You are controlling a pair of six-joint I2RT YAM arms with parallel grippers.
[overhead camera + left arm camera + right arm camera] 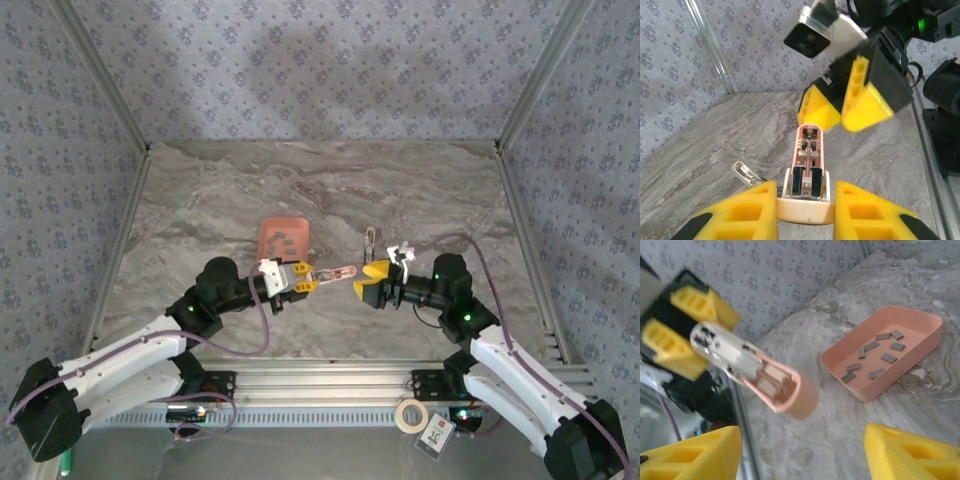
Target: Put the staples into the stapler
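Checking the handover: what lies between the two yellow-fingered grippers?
The pale-pink plastic stapler, clamped in the left gripper, pointing at the open right gripper, in the top view.

Nine staples (888, 358) in one tray (912, 342); one stapler (757, 375); two tools, the left tool (303, 279) and the right tool (370, 281); one small metal clip (371, 241) mid-surface (220, 200); one tape roll (398, 416) beyond its near edge.
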